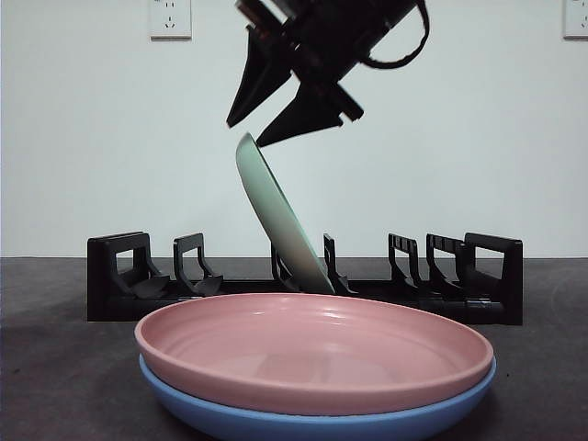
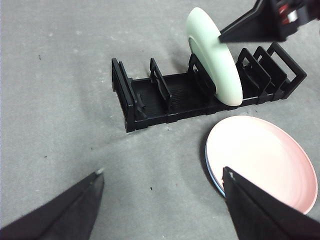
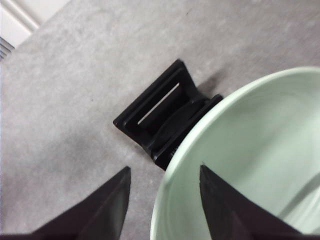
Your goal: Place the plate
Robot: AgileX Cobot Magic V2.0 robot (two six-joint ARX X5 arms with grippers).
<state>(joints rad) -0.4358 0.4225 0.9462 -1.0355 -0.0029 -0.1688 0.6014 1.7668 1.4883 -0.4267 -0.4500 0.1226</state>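
A pale green plate [image 1: 276,216] stands tilted on edge in a middle slot of the black rack [image 1: 119,276], leaning to one side. My right gripper [image 1: 244,133] hangs just above the plate's top rim, open, one jaw on either side of the rim. In the right wrist view the green plate [image 3: 250,150] fills the space beside and between the spread jaws of the right gripper [image 3: 164,170], with the rack [image 3: 150,115] below. My left gripper [image 2: 162,172] is open over bare table, away from the rack [image 2: 165,95], with nothing between its jaws.
A pink plate [image 1: 312,344] lies stacked on a blue plate [image 1: 322,418] on the table in front of the rack. Other rack slots on both sides of the green plate [image 2: 212,55] stand unfilled. A white wall rises behind the table.
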